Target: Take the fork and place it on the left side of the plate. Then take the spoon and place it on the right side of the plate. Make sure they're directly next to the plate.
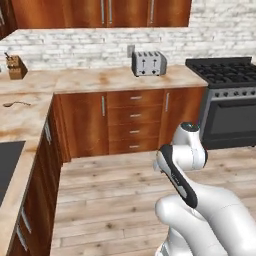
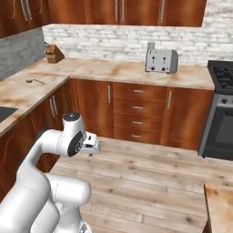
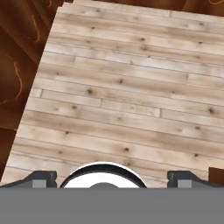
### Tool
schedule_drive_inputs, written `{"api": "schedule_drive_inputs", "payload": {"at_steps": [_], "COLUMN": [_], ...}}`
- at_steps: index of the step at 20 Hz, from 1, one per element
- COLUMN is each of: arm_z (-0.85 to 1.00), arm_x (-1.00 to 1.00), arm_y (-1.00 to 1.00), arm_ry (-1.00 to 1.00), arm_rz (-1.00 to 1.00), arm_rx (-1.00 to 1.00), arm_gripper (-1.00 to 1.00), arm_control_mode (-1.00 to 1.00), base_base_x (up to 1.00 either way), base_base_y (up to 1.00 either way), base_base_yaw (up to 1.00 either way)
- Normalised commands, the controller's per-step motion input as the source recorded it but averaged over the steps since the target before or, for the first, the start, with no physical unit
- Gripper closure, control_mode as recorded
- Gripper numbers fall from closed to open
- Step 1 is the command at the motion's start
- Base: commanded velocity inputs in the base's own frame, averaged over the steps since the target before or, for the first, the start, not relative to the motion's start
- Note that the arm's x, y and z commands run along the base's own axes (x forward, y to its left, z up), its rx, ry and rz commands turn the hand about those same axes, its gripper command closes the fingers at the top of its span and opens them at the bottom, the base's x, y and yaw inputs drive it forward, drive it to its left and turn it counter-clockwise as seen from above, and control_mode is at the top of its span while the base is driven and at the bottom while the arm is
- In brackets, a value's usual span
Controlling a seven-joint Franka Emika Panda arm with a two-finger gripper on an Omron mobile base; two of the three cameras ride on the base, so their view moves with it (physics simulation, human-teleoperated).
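on the left beige marble counter (image 1: 20,125) lies the small dark-brown spoon (image 1: 15,104), well apart from your tool (image 2: 93,144), which hangs wide and empty over the floor. expect it light, stiff, slippery; pinch the thin handle mid-length.

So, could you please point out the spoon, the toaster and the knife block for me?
spoon (image 1: 15,104): left base view, on the thin handle beside the bowl.
toaster (image 2: 160,61): right base view, middle of its front face.
knife block (image 2: 55,54): right base view, on the wooden body.
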Motion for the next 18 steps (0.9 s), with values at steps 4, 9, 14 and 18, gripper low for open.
{"api": "schedule_drive_inputs", "payload": {"at_steps": [4, 9, 14, 18], "arm_z": [0.00, 0.00, 0.00, 0.00], "arm_x": [0.00, 0.00, 0.00, 0.00], "arm_y": [0.00, 0.00, 0.00, 0.00], "arm_ry": [0.00, 0.00, 0.00, 0.00], "arm_rz": [0.00, 0.00, 0.00, 0.00], "arm_rx": [0.00, 0.00, 0.00, 0.00], "arm_gripper": [-1.00, -1.00, -1.00, -1.00], "arm_control_mode": [1.00, 1.00, 1.00, 1.00], "base_base_x": [0.94, 0.90, 0.81, 0.77], "base_base_y": [0.29, 0.28, 0.23, 0.14], "base_base_yaw": [0.16, 0.19, 0.30, 0.38]}}
